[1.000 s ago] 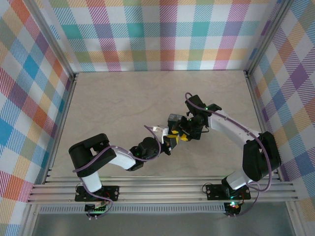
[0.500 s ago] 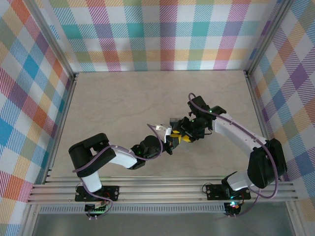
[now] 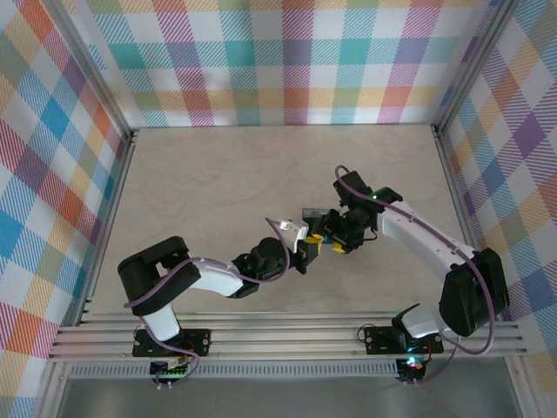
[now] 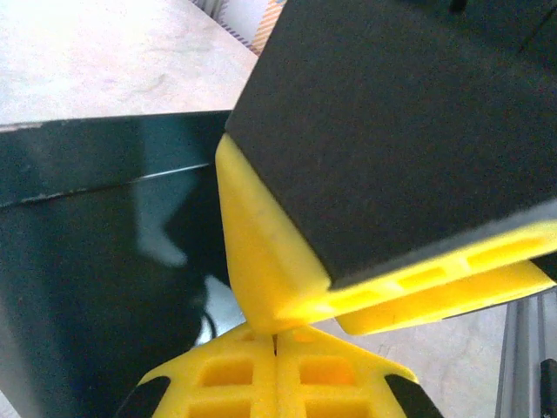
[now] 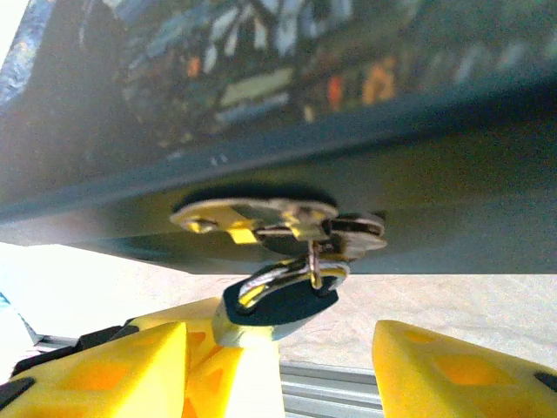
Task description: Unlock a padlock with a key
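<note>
The padlock (image 3: 312, 213) is a dark block on the table mid-right; it is the dark green mass (image 4: 104, 261) in the left wrist view and spans the top (image 5: 261, 104) of the right wrist view. A black-headed key (image 5: 278, 300) hangs by a ring from the metal piece at the lock's keyhole. My left gripper (image 3: 306, 248) (image 4: 276, 348) is shut, and its yellow fingers (image 5: 231, 366) touch each other. My right gripper (image 3: 335, 237) (image 5: 278, 340) stands open just right of the lock, a finger on each side of the key.
Aluminium rails (image 3: 287, 335) run along the near edge, behind both arm bases. Plaid walls (image 3: 278, 61) enclose the beige table (image 3: 209, 183) on three sides. The two grippers crowd each other at the lock.
The left gripper has crept up and right toward the lock. The right wrist has shifted slightly right and its elbow swung outward. The padlock now looks lower and flatter.
</note>
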`<action>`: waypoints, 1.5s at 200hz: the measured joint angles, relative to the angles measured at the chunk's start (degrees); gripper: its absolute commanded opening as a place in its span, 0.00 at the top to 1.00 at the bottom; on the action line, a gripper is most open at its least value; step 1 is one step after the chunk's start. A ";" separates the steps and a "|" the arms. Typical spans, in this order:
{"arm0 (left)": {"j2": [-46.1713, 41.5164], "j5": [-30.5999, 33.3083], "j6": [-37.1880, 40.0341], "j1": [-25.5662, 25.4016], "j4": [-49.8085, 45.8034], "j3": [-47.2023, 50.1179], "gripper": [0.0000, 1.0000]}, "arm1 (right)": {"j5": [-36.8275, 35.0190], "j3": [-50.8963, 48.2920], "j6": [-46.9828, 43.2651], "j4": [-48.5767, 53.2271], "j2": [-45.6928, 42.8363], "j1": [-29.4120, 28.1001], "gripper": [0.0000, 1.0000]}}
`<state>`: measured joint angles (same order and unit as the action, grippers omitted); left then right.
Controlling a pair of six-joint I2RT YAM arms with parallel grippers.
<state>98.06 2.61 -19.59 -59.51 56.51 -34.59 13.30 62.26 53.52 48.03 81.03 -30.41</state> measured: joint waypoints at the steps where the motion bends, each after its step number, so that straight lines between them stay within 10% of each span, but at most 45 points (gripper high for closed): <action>1: 0.00 0.00 0.00 0.00 -0.04 0.00 1.00 | -0.02 0.00 -0.02 0.00 0.00 0.02 0.43; 222: -3.48 0.50 22.29 -3.10 -16.33 -6.10 1.00 | 1.84 1.57 -0.87 5.09 0.02 2.40 1.00; 300: -4.94 0.96 28.74 -3.37 -19.15 -6.88 1.00 | 2.99 5.29 -3.76 9.25 2.12 2.67 1.00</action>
<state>93.12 3.57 9.15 -62.87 37.36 -41.47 16.29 67.55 49.76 57.28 83.15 -27.75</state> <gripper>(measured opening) 0.045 0.146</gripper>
